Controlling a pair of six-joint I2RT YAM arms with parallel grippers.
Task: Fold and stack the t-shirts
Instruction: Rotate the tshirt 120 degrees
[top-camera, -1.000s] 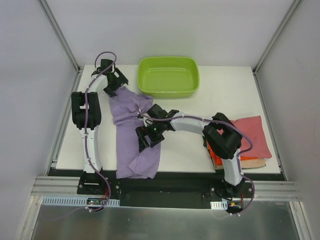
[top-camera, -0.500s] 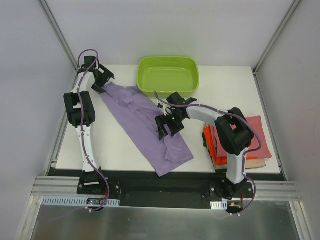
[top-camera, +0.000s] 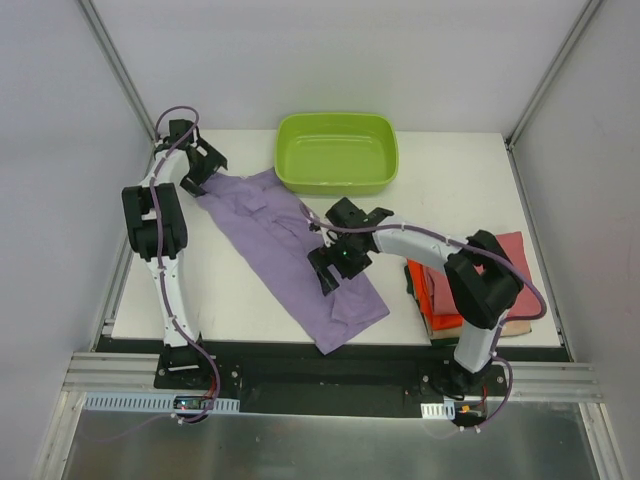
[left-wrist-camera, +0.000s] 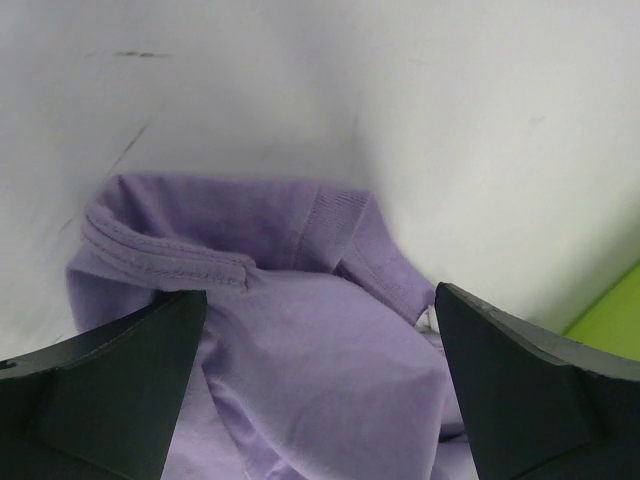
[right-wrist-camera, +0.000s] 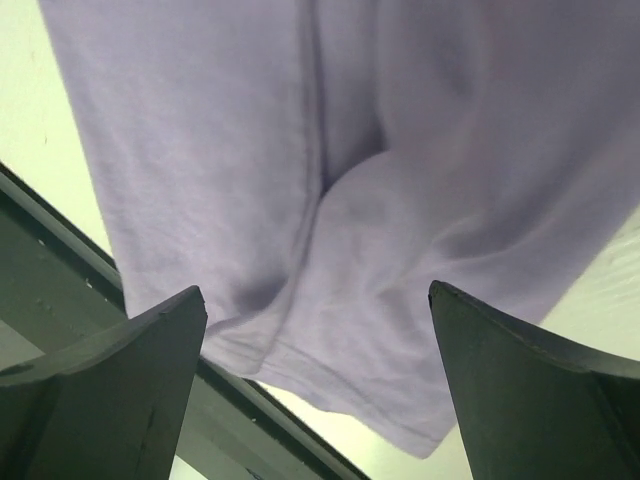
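Note:
A large lilac t-shirt (top-camera: 285, 245) lies spread out in a diagonal band from the far left of the table to the near middle. My left gripper (top-camera: 197, 166) hovers over its far-left end, open, with the collar and a sleeve hem (left-wrist-camera: 290, 290) under the gap between its fingers (left-wrist-camera: 120, 390). My right gripper (top-camera: 337, 264) is over the shirt's near end, open, above the bottom hem (right-wrist-camera: 340, 330). At the right edge lies a stack of folded t-shirts, a rose-red one (top-camera: 512, 262) above an orange one (top-camera: 428, 292).
A lime-green plastic tub (top-camera: 337, 152) stands at the far middle of the white table (top-camera: 450, 180). The table's near edge and black rail (top-camera: 330, 352) run just below the shirt's hem. The right arm's elbow hangs over the folded stack.
The lilac shirt went from a bunched vertical heap to a diagonal stretched band. My left gripper moved to the far left corner; my right gripper swung right, then slightly nearer.

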